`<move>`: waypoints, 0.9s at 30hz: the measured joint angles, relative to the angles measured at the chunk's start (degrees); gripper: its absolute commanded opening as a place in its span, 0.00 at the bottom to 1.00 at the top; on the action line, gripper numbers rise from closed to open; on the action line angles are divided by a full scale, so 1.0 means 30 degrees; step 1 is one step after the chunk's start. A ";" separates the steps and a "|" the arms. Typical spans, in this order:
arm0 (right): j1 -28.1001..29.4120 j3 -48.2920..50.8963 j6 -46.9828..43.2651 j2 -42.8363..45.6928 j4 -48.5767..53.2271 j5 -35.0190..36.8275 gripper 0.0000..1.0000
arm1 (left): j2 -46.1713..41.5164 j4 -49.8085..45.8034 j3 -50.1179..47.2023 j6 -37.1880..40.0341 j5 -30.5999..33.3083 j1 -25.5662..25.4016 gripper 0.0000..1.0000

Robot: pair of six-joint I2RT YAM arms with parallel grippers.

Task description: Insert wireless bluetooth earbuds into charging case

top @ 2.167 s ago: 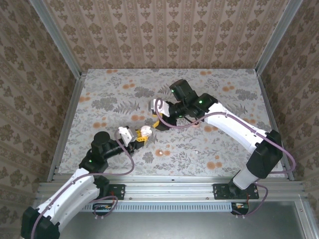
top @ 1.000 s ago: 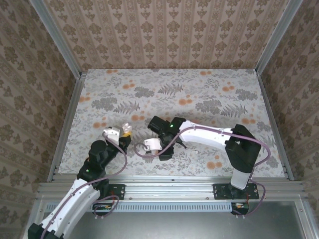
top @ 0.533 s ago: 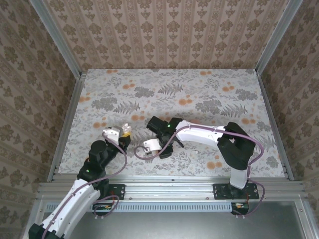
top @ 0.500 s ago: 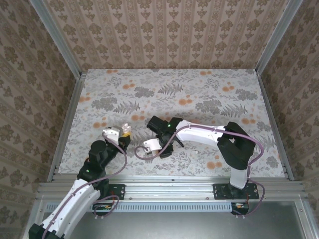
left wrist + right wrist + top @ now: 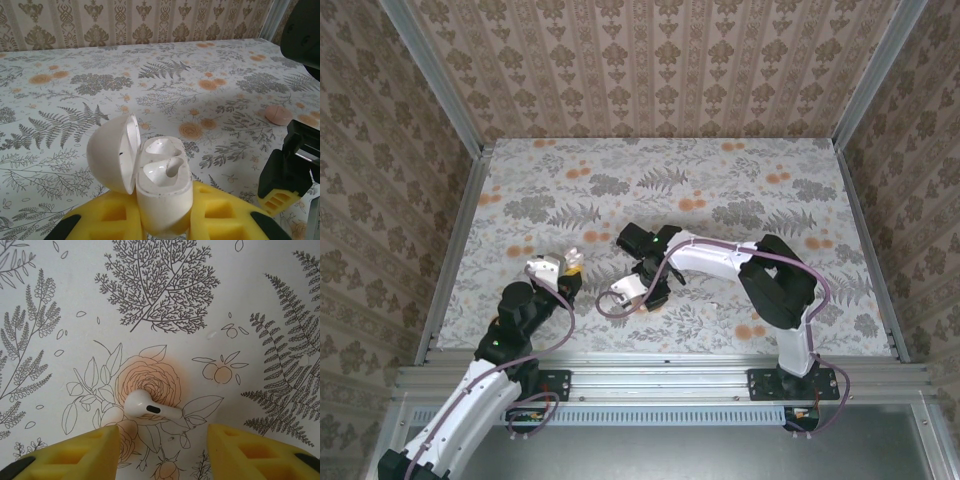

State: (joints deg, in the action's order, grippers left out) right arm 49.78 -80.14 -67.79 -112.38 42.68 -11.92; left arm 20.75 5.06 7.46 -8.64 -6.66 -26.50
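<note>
Top view: the left gripper (image 5: 570, 262) and right gripper (image 5: 642, 298) hang near each other over the table (image 5: 740, 180), the right one pointing down.

Left wrist view: the left gripper (image 5: 162, 220) clamps the white case (image 5: 162, 172) upright between its yellow fingers, with the lid swung open to the left.

Right wrist view: the right gripper (image 5: 161, 432) is partly open. The earbud (image 5: 150, 409) lies on a printed flower just ahead of the gap, touching neither finger, its stem towards the right finger.

Left pincer (image 5: 165, 212) holds charging case (image 5: 155, 170) base.
</note>
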 measured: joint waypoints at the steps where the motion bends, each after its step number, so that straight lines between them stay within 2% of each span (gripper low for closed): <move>1: -0.0007 -0.0102 -0.0044 -0.0087 0.0080 -0.0102 0.50 | 0.0000 -0.0007 0.0000 0.0000 -0.0029 0.0175 0.00; 11: -0.0007 -0.0794 -0.0364 -0.1523 0.0583 -0.0248 0.49 | 0.0000 -0.0291 0.0000 0.0000 -0.0211 0.0678 0.00; 27: -0.0007 -0.1027 0.0131 -0.1639 0.2455 0.0073 0.39 | 0.0000 -0.0707 0.0000 0.0007 -0.0415 0.0889 0.00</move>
State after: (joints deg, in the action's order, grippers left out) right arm 49.76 -83.22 -67.40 -117.30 50.04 -11.70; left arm 20.75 2.94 7.46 -8.62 -7.90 -23.83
